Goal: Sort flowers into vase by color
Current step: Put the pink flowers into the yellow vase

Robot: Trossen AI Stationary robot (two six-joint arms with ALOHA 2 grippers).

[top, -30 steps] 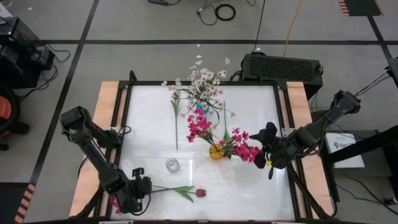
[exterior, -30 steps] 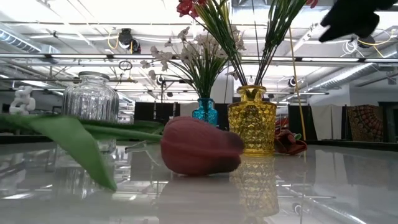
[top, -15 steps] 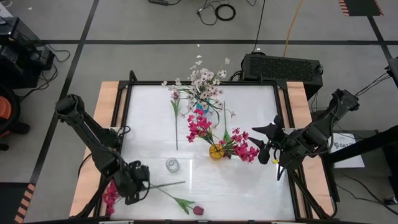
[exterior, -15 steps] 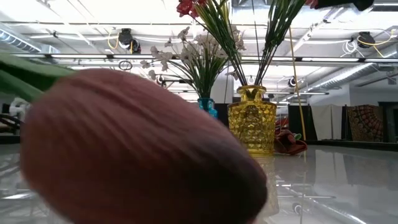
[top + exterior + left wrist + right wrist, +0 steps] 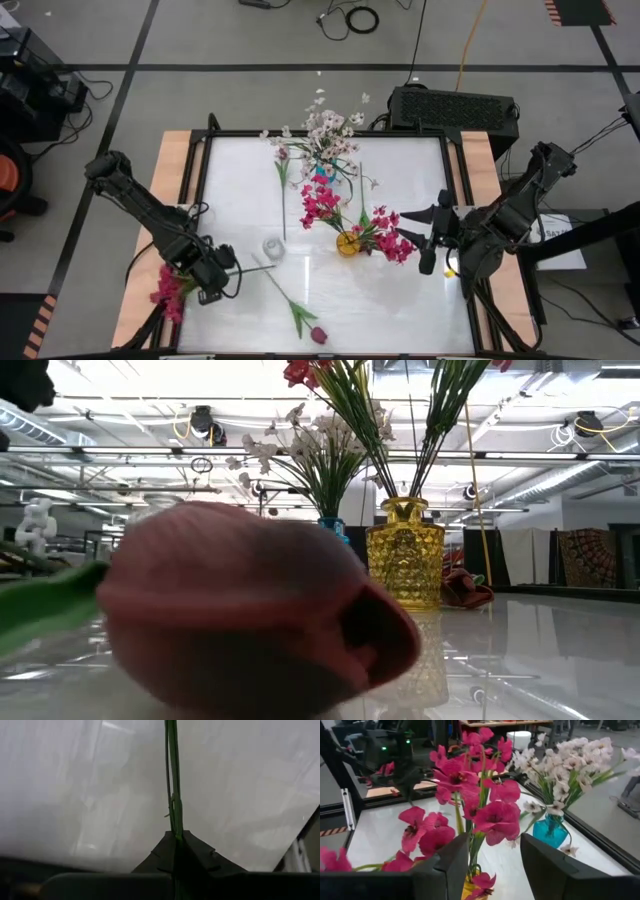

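Left claw (image 5: 232, 275) low at the table's near-left, fingers pinched together; right claw (image 5: 424, 243) seemingly parted, at right

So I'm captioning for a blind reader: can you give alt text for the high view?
From above, the left end effector holds a magenta flower spray by its stem at the table's near left. The right end effector, open, hovers beside the yellow vase of magenta blooms, with a blue vase of white blossoms behind.

Glossy white table (image 5: 400, 300); faceted yellow glass vase (image 5: 404, 555).
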